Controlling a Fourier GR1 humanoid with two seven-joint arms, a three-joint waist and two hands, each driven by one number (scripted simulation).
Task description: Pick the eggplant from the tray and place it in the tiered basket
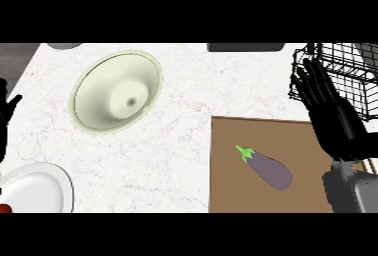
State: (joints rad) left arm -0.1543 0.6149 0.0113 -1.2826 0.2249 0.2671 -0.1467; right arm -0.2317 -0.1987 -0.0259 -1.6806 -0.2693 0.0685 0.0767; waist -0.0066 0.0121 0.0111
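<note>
Eggplant (267,168) lies on brown tray (229,195) | right hand (336,122) above tray edge, fingers straight, holding nothing | wire basket (347,65) beyond | left hand (7,117) open at left edge

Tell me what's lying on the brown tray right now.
Only the eggplant lies on the tray, green stem toward the far left. The right hand and forearm cover the tray's right edge, hiding anything there.

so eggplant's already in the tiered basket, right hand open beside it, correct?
Not quite. The head view shows the eggplant lying on the brown tray, not in the tiered basket. The rest holds: the right hand is open, fingers straight, to the eggplant's right and holding nothing.
</note>
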